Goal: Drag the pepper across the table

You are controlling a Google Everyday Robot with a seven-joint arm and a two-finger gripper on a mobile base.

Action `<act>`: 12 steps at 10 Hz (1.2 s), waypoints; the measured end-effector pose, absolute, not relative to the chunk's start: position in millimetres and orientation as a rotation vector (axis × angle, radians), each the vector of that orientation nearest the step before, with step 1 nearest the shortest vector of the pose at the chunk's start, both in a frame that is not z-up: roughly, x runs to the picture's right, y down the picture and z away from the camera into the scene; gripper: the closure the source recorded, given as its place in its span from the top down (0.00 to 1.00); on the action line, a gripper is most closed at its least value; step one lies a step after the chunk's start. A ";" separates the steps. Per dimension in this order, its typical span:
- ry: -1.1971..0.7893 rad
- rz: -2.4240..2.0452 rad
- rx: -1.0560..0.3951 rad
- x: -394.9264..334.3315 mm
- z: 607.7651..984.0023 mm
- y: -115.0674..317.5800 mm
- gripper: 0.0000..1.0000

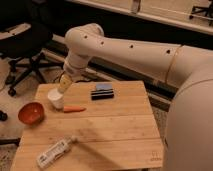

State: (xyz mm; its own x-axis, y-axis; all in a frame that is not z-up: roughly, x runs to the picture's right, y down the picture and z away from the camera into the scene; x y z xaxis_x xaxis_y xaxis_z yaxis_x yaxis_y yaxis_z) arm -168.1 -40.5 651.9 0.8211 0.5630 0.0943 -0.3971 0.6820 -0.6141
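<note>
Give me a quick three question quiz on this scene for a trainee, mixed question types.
1. True or false: the slender orange-red pepper lies inside the round red-orange bowl.
2. The arm's gripper is nearest which thing? A) white cup B) dark flat block C) white bottle lying down
3. Fill in: the pepper lies on the light wooden ____.
Key: 1 false; 2 A, high above it; 3 table.

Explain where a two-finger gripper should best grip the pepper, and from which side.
Likely from above, at the middle of the pepper, squeezing across its narrow width: it lies flat on the table, long axis left to right. The white cup crowds its left end, so favour the middle or the right part. The gripper hovers over that cup.
</note>
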 end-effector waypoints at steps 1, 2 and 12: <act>-0.287 0.547 -0.616 -168.1 651.9 -40.5 0.80; -0.287 0.547 -0.616 -168.2 651.9 -40.5 0.80; -0.418 0.384 -0.517 -164.6 728.2 -39.2 0.80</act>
